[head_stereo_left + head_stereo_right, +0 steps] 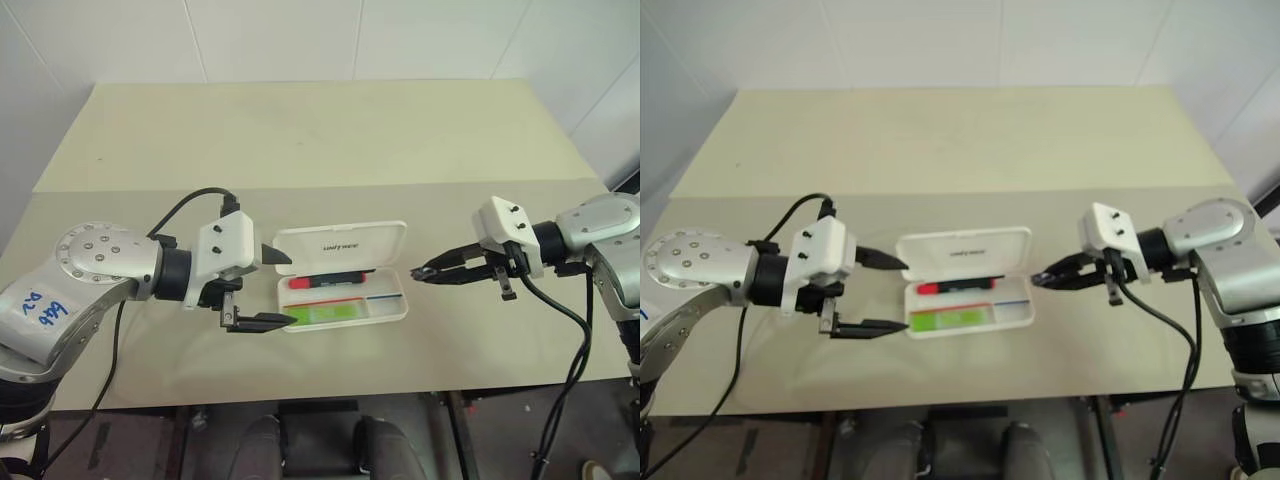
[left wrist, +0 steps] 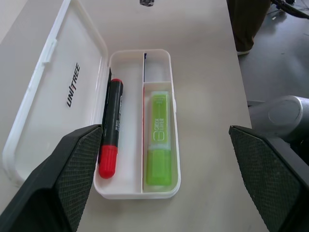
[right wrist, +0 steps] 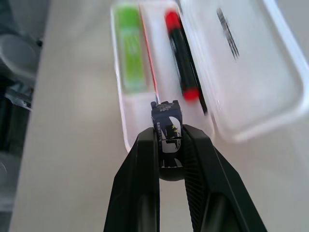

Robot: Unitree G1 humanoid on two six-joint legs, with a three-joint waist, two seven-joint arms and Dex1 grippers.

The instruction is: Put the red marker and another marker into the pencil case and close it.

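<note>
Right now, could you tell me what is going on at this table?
The robot is packing a pencil case. The red marker and the green highlighter already lie in its tray, in separate compartments, and the lid is open. The left gripper waits open at one end of the case; the right gripper, shut on a small black object, hovers at the other. Packing that object and closing the lid remain.

I see the pencil case (image 2: 137,186) as smooth glossy white plastic; inside it, the lime highlighter (image 2: 158,140) looks translucent plastic; the worktop (image 1: 320,130) beneath looks matt.
</note>
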